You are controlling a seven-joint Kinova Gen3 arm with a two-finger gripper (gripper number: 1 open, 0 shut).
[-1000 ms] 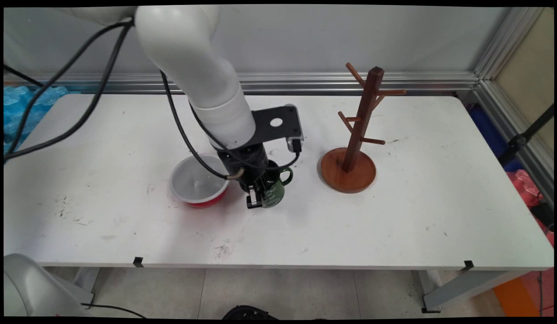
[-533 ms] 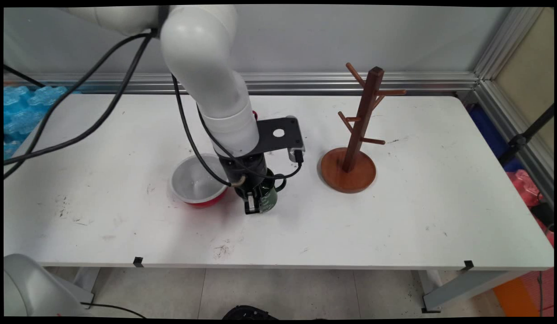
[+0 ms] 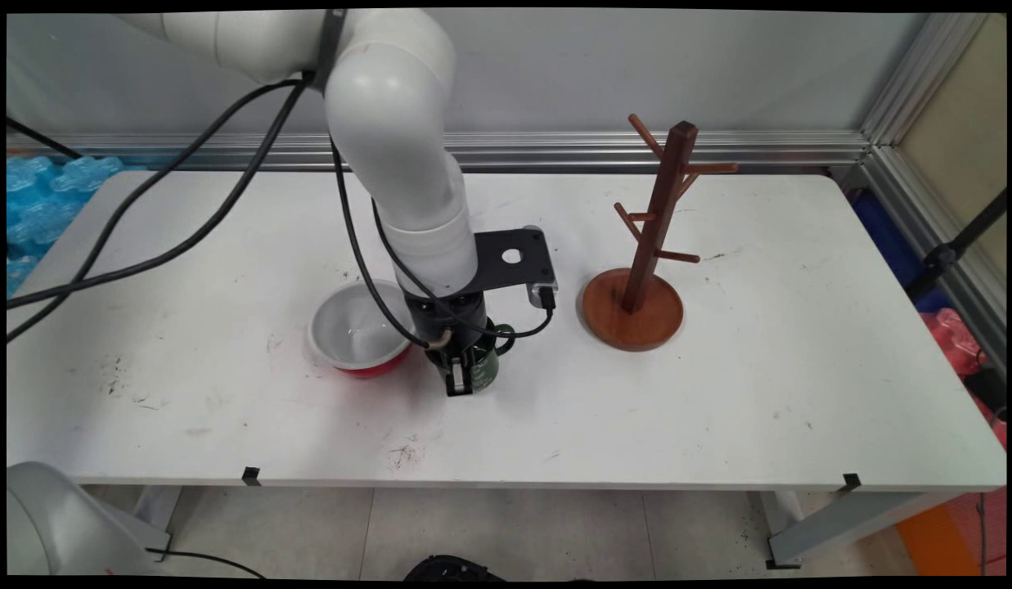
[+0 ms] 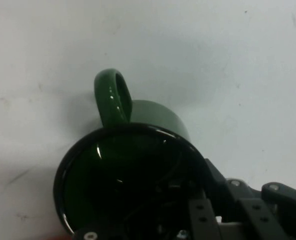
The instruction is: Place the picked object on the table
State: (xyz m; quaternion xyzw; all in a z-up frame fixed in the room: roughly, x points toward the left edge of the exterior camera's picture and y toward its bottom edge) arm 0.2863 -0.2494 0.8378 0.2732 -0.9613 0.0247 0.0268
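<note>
The gripper (image 3: 465,378) pinches the green mug's (image 3: 483,366) rim, 1 finger inside; mug upright, handle pointing toward the wooden rack (image 3: 643,260); red bowl (image 3: 357,337) just beside

I see my gripper (image 3: 463,378) hemmed in left by the red bowl (image 3: 360,329), with the green mug (image 3: 483,366) against it. The wooden mug tree (image 3: 646,245) blocks the right; bare white table (image 3: 636,409) lies open between and in front.

We've got the main view high over the near table (image 3: 636,425) edge facing the wall, hand view tight above the green mug (image 4: 137,165), both showing it
</note>
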